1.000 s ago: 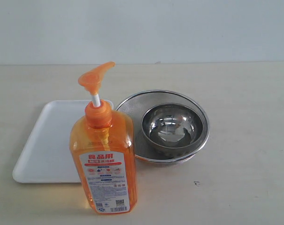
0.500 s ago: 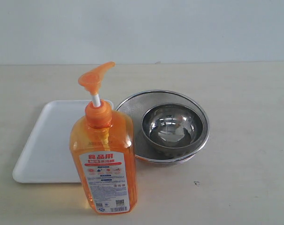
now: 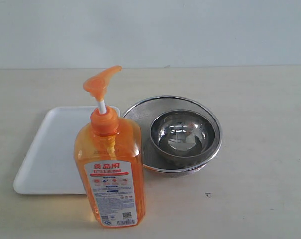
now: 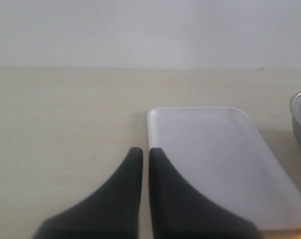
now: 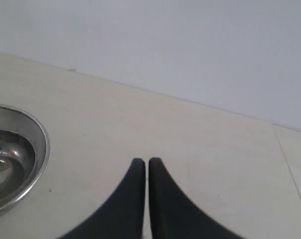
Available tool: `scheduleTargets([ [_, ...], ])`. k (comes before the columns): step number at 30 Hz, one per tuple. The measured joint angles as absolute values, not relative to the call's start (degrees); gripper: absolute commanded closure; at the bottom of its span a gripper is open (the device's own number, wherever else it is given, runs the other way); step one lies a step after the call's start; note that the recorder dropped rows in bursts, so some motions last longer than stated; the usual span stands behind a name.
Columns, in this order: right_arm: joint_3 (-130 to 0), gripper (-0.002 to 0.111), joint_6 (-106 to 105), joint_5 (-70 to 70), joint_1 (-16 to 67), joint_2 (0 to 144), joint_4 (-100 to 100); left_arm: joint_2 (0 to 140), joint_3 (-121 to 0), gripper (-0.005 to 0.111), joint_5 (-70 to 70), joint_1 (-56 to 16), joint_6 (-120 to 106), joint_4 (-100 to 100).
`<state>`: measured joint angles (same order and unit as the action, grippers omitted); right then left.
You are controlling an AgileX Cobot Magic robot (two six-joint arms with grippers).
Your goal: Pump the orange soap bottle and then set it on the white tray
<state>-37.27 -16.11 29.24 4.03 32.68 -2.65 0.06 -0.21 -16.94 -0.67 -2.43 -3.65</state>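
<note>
Orange soap bottle (image 3: 113, 172) upright just beside white tray (image 3: 46, 149), ready for pumping; left gripper (image 4: 141, 152) and right gripper (image 5: 142, 162) closed, empty.

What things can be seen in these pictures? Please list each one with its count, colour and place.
orange soap bottle: one, translucent orange with a white-and-red label, standing upright on the table in front of the tray's near right corner
white tray: one, white, flat on the table at the left, nothing on it
mesh strainer: one, steel grey, on the table to the right of the tray
steel bowl: one, shiny silver, sitting inside the strainer
table: one, pale beige, under everything
wall: one, pale grey-white, behind the table
left gripper: one, black, shut, holding nothing, above the table beside the tray's edge
right gripper: one, black, shut, holding nothing, above bare table beside the strainer
</note>
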Motion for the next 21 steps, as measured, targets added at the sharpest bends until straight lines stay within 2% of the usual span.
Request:
scheduleTargets([
  [4,-38.99,0.108,-20.72,29.67,4.03,38.34,-7.22,0.06,-0.21,0.102,-16.94,-0.67,-2.43,-3.65],
  [13,-41.28,0.108,-50.80,34.20,4.03,49.32,-30.53,0.06,-0.21,0.102,-16.94,-0.67,-2.43,-3.65],
  [21,-41.42,0.108,-66.01,37.06,4.03,54.62,-39.21,0.06,-0.21,0.102,-16.94,-0.67,-2.43,-3.65],
])
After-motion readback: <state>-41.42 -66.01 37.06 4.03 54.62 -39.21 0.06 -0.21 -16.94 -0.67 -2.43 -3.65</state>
